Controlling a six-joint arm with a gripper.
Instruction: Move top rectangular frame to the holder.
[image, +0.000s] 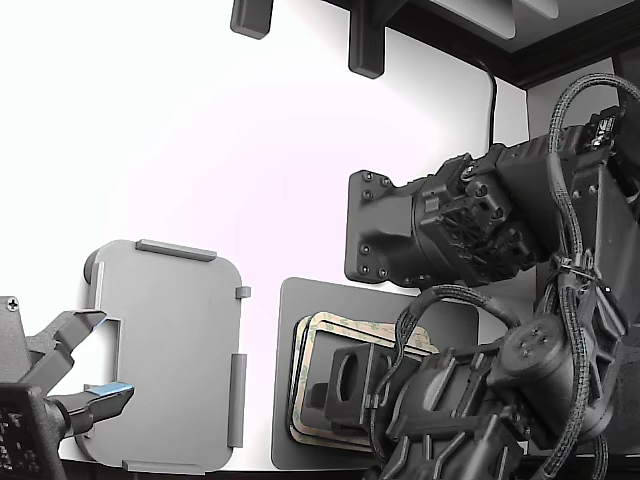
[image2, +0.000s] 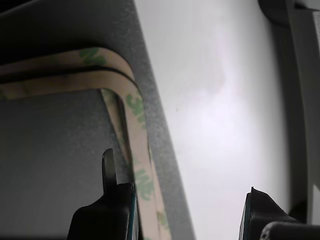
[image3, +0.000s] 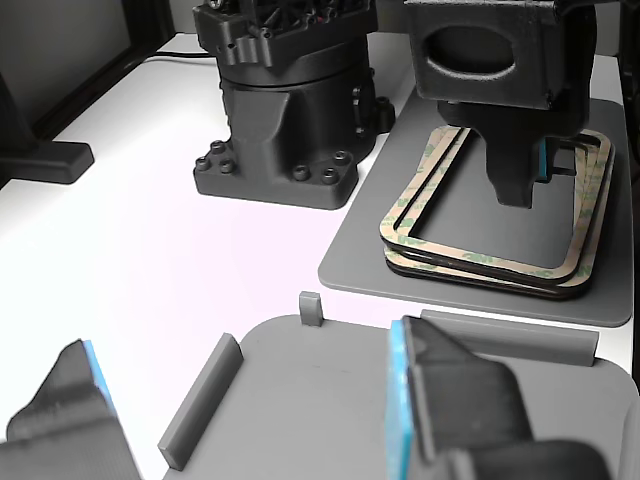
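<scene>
A stack of thin beige frames with green patches lies on a dark grey mat. The top rectangular frame sits slightly skewed on the others. My gripper hangs low over the stack and is open. One finger stands inside the frame's open middle, right beside its strip. The other finger is outside, over the white table. Nothing is between them but the frame's side strip. The holder, a light grey tray with raised tabs, lies bare at the exterior view's left.
A second arm's gripper with blue pads stands open over the holder's near edge. A black arm base is bolted to the white table behind the mat. Black posts hang at the back.
</scene>
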